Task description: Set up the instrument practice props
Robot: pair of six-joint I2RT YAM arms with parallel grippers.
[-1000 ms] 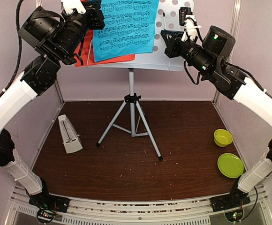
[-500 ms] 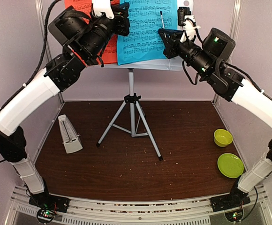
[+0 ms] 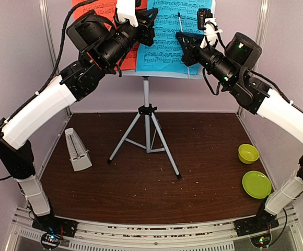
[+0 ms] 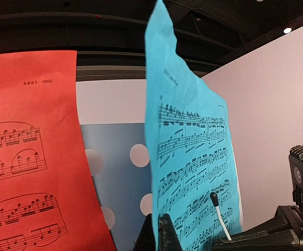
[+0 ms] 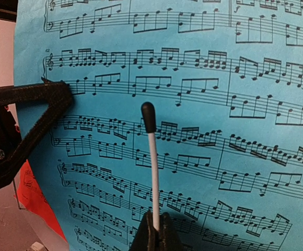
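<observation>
Because the blue sheet-music page [image 3: 164,44] and the red page [image 3: 93,7] cover most of it, the pale-blue perforated stand desk [image 4: 117,175] shows only as a strip with round holes between the two sheets in the left wrist view. From overhead it is a thin lip directly above the tripod [image 3: 147,133]. Both pages sit high above the tripod, their tops cut off by the upper edge of the overhead view. The red one is left of the blue one. The left end effector [image 4: 159,232] is clenched on the blue page's left edge, and only its fingertips show at the bottom of its own camera's picture. The right end effector [image 5: 154,230], up and right of the tripod, is clamped on a thin white stick with a black tip [image 5: 151,167]. The stick stands in front of the blue page's staves, and whether it touches the paper cannot be told. On the dark bench [image 3: 141,183], the pale-grey pyramid metronome [image 3: 77,150] stands upright left of the tripod's feet, its face too small to read. Well to the right of the tripod stands a lime-green bowl [image 3: 248,153] with only its own green showing inside. A lime-green plate [image 3: 256,184] lies just beside it.
</observation>
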